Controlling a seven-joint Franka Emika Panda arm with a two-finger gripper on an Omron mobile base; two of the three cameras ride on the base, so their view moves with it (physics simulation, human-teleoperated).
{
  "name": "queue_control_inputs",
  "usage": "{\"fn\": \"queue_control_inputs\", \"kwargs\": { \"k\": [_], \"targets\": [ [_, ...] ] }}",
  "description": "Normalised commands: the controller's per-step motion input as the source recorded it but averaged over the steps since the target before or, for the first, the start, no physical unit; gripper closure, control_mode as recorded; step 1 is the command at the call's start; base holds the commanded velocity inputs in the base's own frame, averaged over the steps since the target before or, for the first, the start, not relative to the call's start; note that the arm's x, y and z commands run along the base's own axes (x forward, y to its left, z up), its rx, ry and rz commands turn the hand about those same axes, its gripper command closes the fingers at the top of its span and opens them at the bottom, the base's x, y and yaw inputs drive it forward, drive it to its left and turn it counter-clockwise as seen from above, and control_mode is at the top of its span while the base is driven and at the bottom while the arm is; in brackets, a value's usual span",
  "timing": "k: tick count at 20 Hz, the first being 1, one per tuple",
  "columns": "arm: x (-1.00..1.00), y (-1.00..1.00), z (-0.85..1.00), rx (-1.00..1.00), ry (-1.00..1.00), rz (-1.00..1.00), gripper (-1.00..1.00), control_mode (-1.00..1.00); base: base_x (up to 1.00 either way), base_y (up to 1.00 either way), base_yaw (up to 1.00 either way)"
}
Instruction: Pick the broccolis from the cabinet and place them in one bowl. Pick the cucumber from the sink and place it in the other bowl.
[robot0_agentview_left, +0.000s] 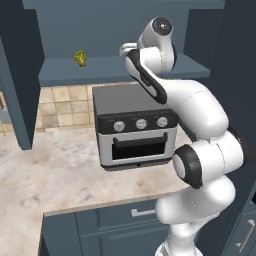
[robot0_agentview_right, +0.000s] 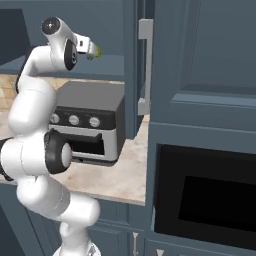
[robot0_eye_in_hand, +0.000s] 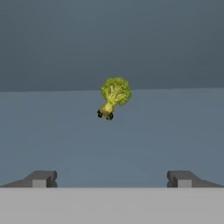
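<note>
On the marble worktop (robot0_agentview_left: 45, 170) nearest you stands a grey toaster oven (robot0_agentview_left: 134, 127) with three knobs, and you can read no brand, label or writing on it or anywhere else. Above that oven the arm reaches up into the open cabinet (robot0_agentview_left: 30, 65), and your hand (robot0_eye_in_hand: 112, 178) is wide open and empty, its two fingertips (robot0_eye_in_hand: 41, 178) well apart. Beyond the oven, on the cabinet shelf (robot0_agentview_left: 65, 70), a broccoli floret (robot0_eye_in_hand: 113, 96) lies centred ahead of the hand, not yet between the fingers; from the left base camera it is hidden behind the hand. You should expect it to be very light, bumpy and somewhat yielding at the crown, so it could roll or squirt out. Judging by its shape, take it across the crown where it is widest, closing gently; the short stalk looks too thin for a sure hold.
</note>
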Motion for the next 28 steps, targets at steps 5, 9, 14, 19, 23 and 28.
{"fn": "queue_control_inputs", "kwargs": {
  "k": [5, 9, 14, 19, 23, 28],
  "targets": [
    [0.56, 0.05, 0.0, -0.01, 0.09, 0.0, -1.0, -1.0, 0.0, 0.0, 0.0],
    [0.55, 0.1, 0.0, 0.0, 0.07, -0.01, -1.0, -1.0, 0.0, 0.0, 0.0],
    [0.44, 0.17, -0.02, 0.0, 0.0, -0.03, -1.0, -1.0, 0.0, 0.0, 0.0],
    [0.37, 0.21, -0.13, 0.0, 0.0, -0.04, -1.0, -1.0, 0.0, 0.0, 0.0],
    [0.22, 0.12, -0.1, 0.0, 0.0, -0.03, -1.0, -1.0, 0.0, 0.0, 0.0],
    [0.17, -0.01, 0.0, 0.0, 0.0, -0.01, -1.0, -1.0, 0.0, 0.0, 0.0]
  ]
}}
